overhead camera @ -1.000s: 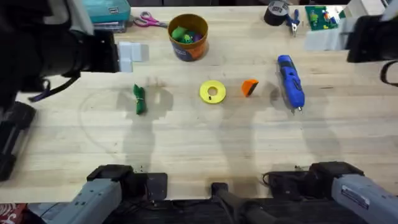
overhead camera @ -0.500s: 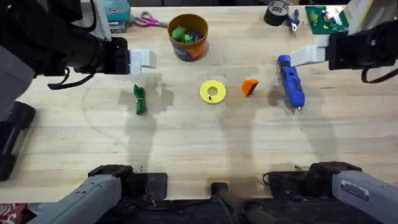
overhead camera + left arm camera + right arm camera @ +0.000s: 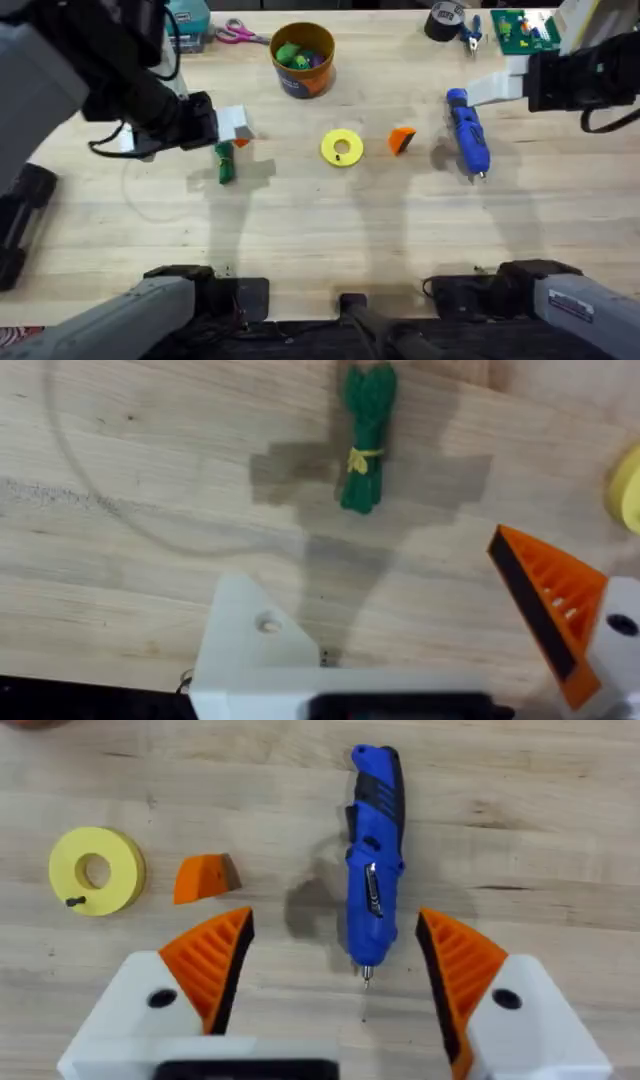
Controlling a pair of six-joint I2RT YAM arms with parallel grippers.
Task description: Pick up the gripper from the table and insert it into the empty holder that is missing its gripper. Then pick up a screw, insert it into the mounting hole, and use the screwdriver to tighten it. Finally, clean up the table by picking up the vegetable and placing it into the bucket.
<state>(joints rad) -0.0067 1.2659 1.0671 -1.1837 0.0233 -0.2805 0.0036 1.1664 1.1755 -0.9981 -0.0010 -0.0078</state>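
The left pincer (image 3: 232, 128) hangs over the left half of the pale wooden table (image 3: 320, 250), its fingers spread and holding nothing. One of them is a bare white angular plastic finger block (image 3: 250, 645), the holder with no wedge on it; the other white block carries an orange ribbed pad (image 3: 545, 605). Just below the left pincer, in the left wrist view, lies a small green bundle of leafy vegetable tied with a yellow band (image 3: 368, 435), flat on the table and untouched; from overhead it sits just near of the pincer tip (image 3: 224, 160).

The right pincer (image 3: 335, 965) hovers at the far right of the table, spread wide, both orange ribbed pads (image 3: 212, 960) in place, empty. Between its fingers in the right wrist view lies the blue pen-shaped electric screwdriver (image 3: 374, 860), flat on the table, its thin silver tip pointing toward the near edge.

Left of the screwdriver rests the loose small orange ribbed plastic wedge (image 3: 401, 139), the gripper to be fitted, apart from everything. Just left of that lies a flat yellow ring-shaped disc (image 3: 342, 147) with a small dark screw (image 3: 75, 901) on its rim. Farther back, near the far edge, stands the round orange-brown bucket with a dark blue band (image 3: 303, 60), green and purple items inside.
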